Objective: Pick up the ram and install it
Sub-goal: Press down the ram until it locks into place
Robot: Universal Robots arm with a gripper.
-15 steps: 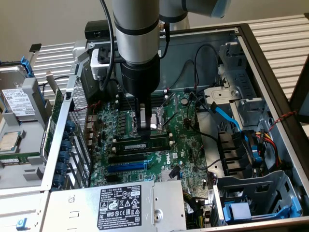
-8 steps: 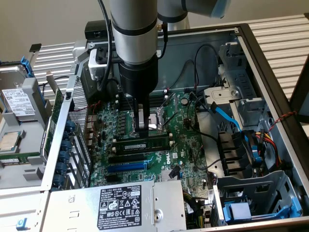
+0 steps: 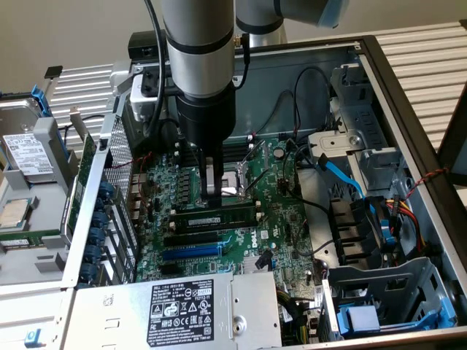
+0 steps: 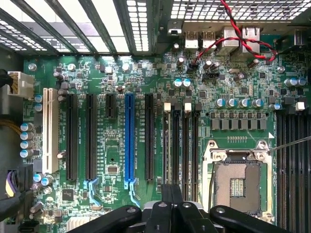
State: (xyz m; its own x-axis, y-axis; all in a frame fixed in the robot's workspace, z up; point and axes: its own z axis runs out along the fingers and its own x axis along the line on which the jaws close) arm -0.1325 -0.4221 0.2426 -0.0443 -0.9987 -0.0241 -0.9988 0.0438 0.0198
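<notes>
While the gripper (image 3: 212,191) reaches down into the open computer case (image 3: 408,95), its jaws are squeezed tight together, right above the ram (image 3: 217,217). The ram is a long, thin stick with black chips and a small white label. It stands on its edge among the black memory slots (image 3: 191,238), just under the fingertips. From the exterior view I cannot tell for sure if the jaws pinch its top edge or only touch it.

In the wrist view, the black fingers (image 4: 171,194) sit close together over the black memory slots, beside the blue slot (image 4: 129,141). The fingers cover what they hold there.

Around the slots lies the green motherboard (image 3: 281,215). The silver processor socket (image 3: 237,182) sits just behind the gripper, partly hidden by it. The thick grey arm (image 3: 197,51) blocks the back of the board. A grey power box (image 3: 182,306) with a black label sits at the front, and it covers the near edge of the board. Blue and black cables (image 3: 350,182) run on the exterior view's right.
</notes>
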